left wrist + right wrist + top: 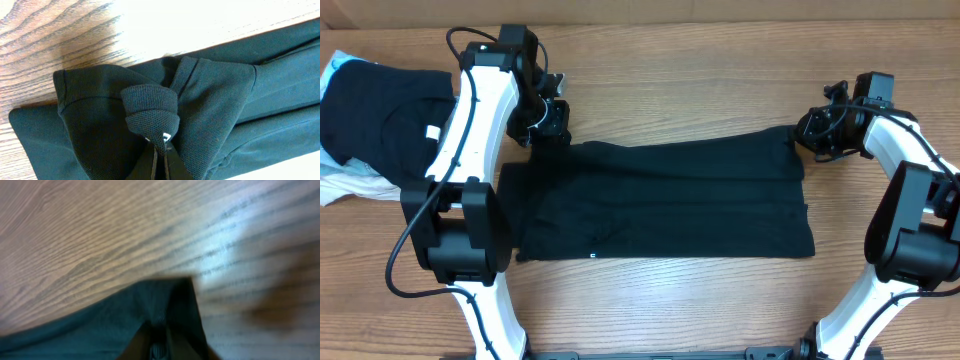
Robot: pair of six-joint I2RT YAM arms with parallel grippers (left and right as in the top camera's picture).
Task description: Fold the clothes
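Black shirt (660, 200) spread flat as a wide band across the middle of a wooden table (700, 70), long side running left to right.

Left gripper (548, 125) at the shirt's far left corner. Fingers pressed together on a bunched roll of ribbed knit, shown close up in the left wrist view, with a small white mark right at the fingertips. Fabric puckered around the pinch.

Right gripper (812, 135) at the far right corner. Fingers drawn close with the dark corner of cloth tucked between them. Right wrist view blurred, with only wood grain visible beyond the corner.

Both arms reaching in from the near edge, one at each end of the shirt.

Pile (370, 115) of other clothes at the far left of the table, black piece on top of white ones, lying apart from the shirt.
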